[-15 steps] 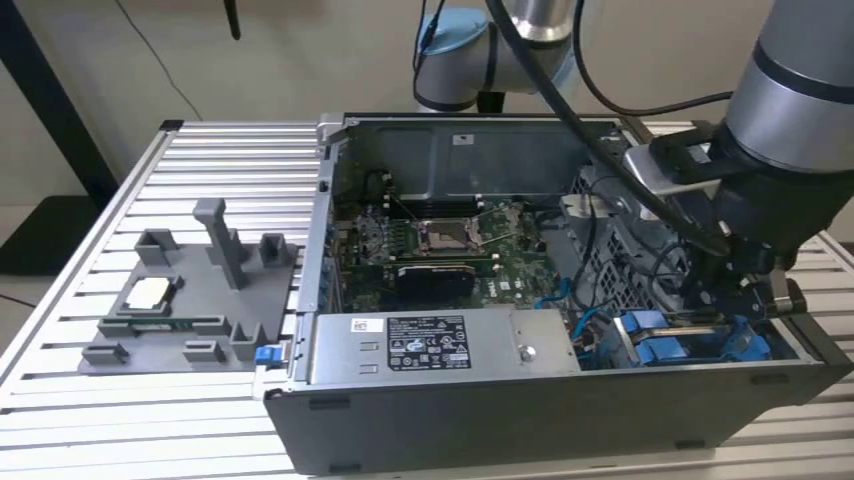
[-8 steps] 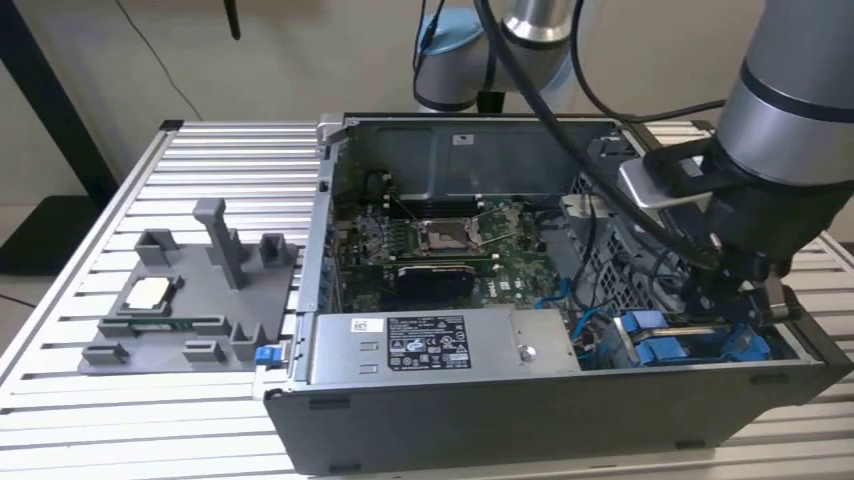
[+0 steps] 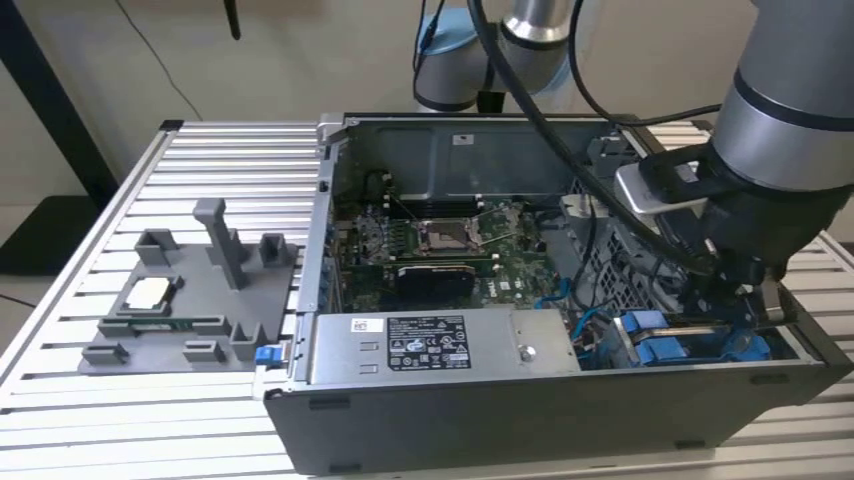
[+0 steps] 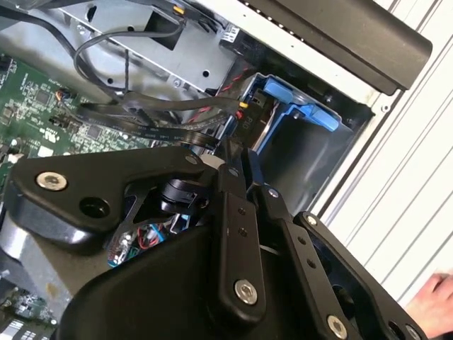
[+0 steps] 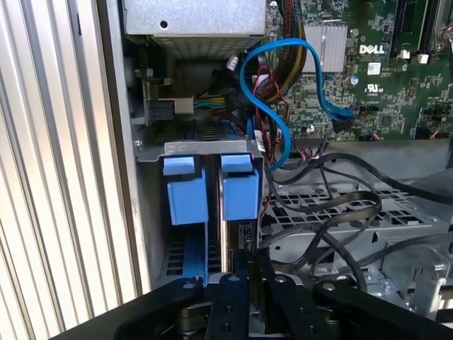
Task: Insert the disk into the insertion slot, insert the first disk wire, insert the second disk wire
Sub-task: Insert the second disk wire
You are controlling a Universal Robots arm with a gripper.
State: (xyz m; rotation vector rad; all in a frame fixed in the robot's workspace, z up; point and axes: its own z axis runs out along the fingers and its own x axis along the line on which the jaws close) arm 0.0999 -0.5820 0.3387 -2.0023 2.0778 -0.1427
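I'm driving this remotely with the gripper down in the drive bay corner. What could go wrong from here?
1. Loose black cables and the blue cable lie right beside the insertion slot; the gripper could snag or pinch one.
2. The gripper sits close between the blue tabs and the chassis wall, so a slight sideways drift could jam it against the metal.
3. A person's hand is near the case in the second wrist view.

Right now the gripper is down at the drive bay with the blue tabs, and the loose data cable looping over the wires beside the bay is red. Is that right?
Not quite: that cable is blue, not red, as the first wrist view shows. It loops over the wire bundle toward the motherboard. The rest holds: the gripper is down at the drive bay with its blue tabs.
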